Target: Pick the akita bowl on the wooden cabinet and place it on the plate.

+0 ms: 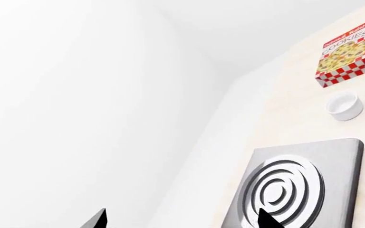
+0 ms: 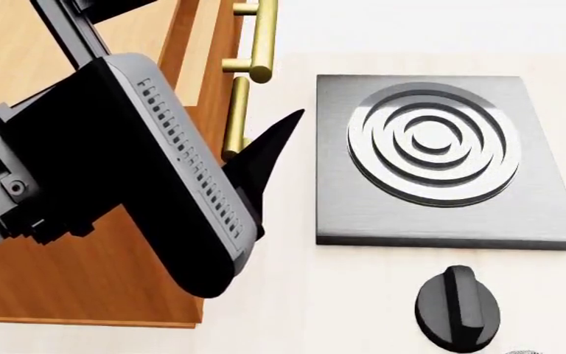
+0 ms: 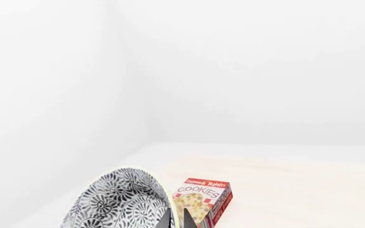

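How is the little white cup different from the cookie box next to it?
The small plain white round cup is all one colour, while the square red-and-white checkered cookie box has writing and pictures. The cup is round and open on top; the box is flat-sided, closed and bigger. Both sit on the pale countertop.

head looks down at stove plate [image 2: 441,158], wrists share cookie box [image 1: 349,58]

R wrist | akita bowl [image 3: 122,202] w/ b&w pattern, tilted, at finger tips [image 3: 169,221] | cookie box [image 3: 206,197] just beside, on pale tabletop [image 3: 296,190]
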